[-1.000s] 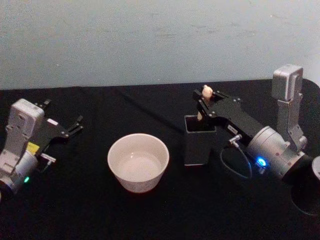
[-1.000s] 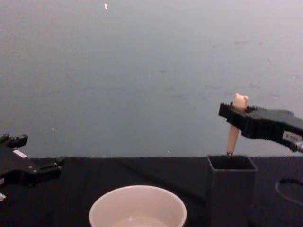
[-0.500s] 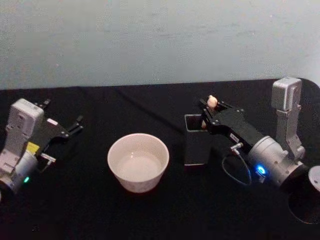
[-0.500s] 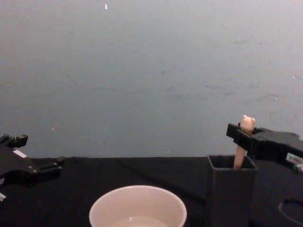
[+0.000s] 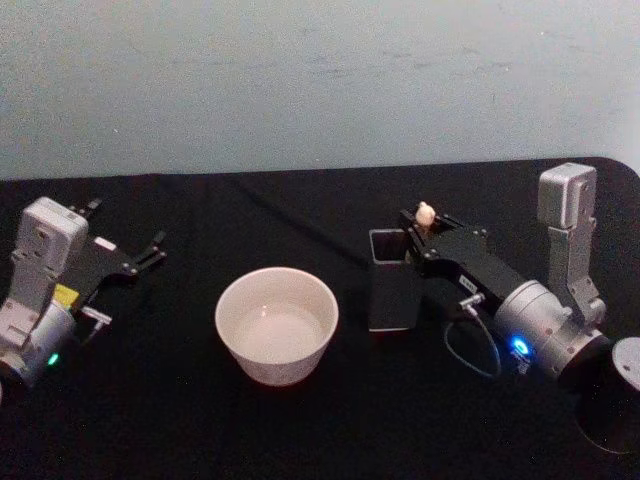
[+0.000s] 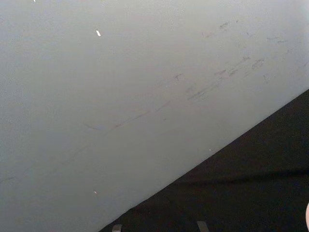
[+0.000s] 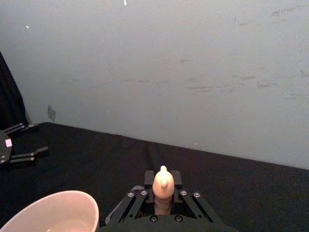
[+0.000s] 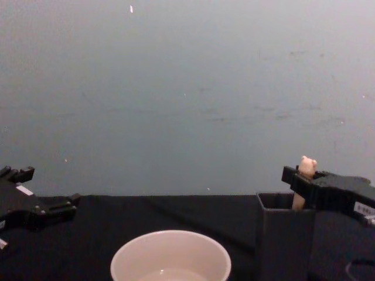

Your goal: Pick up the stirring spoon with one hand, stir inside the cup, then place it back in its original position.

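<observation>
Nearest the robot, toward the front middle of the black table [image 5: 180, 420], sits the cup [image 5: 276, 323] — wide, cream-white, with nothing standing in it. The left gripper [image 5: 150, 251] is parked well off to the table's left side, its fingers wide apart and holding nothing, pointing inward toward the cup but far from it.

Just beyond the cup and to its right stands the dark square holder [image 5: 393, 281], close beside the cup yet not touching it. The right gripper [image 8: 296, 175] reaches in from the table's right side and is closed on the upper handle of the stirring spoon [image 8: 303, 170], just under the bear-head knob; the right wrist view shows the knob standing up between the two fingers [image 7: 143, 195]. The spoon stands nearly upright, its long axis running straight down into the holder, with most of the handle already below the rim and the bowl end hidden inside.

The relation that matters next is this vertical line-up: spoon over and inside the holder, gripper level with the rim at its right. The task looks close to done — what seems left is to let the fingers part and draw the right arm back to the right, away from the knob, without tipping the narrow holder toward the cup.

Behind everything, at the table's far edge, rises a plain pale wall [image 5: 300, 80].
</observation>
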Robot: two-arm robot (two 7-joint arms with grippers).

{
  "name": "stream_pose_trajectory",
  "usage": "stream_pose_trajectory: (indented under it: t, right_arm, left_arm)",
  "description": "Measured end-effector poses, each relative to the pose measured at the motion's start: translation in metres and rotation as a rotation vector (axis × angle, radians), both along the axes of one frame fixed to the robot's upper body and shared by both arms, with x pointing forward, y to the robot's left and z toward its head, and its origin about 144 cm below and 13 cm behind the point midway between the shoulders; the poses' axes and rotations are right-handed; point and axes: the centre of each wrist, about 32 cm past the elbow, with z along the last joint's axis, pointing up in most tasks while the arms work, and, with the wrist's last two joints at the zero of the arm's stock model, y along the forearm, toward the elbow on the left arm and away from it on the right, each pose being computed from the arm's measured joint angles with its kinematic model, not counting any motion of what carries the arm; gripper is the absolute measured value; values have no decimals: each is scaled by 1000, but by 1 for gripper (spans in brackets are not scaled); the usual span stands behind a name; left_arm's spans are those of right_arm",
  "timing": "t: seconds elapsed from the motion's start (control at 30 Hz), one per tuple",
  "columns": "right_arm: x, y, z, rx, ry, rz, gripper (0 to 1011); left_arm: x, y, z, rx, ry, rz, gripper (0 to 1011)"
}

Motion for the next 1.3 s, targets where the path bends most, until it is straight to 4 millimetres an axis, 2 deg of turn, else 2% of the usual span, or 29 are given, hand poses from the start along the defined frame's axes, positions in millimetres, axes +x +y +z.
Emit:
stream_pose_trajectory:
  t: [0.63, 0.7, 1.03, 1.07, 1.17, 1.3]
  right_arm:
    - [0, 1, -3, -9, 13, -1, 209]
    - [0, 1, -3, -9, 13, -1, 235]
    - [0, 1, -2, -8, 12, -1, 536]
    - [0, 1, -2, -8, 12, -1, 594]
    - [0, 1, -2, -8, 11, 0, 652]
    - [0, 1, -2, -7, 11, 0, 811]
  left_arm:
    - [0, 0, 0, 0, 0, 0, 1001]
    - [0, 0, 0, 0, 0, 0, 1001]
    - [0, 0, 0, 0, 0, 0, 1001]
    - [0, 0, 0, 0, 0, 0, 1001]
    - [0, 0, 0, 0, 0, 0, 1001]
    - [0, 0, 0, 0, 0, 0, 1001]
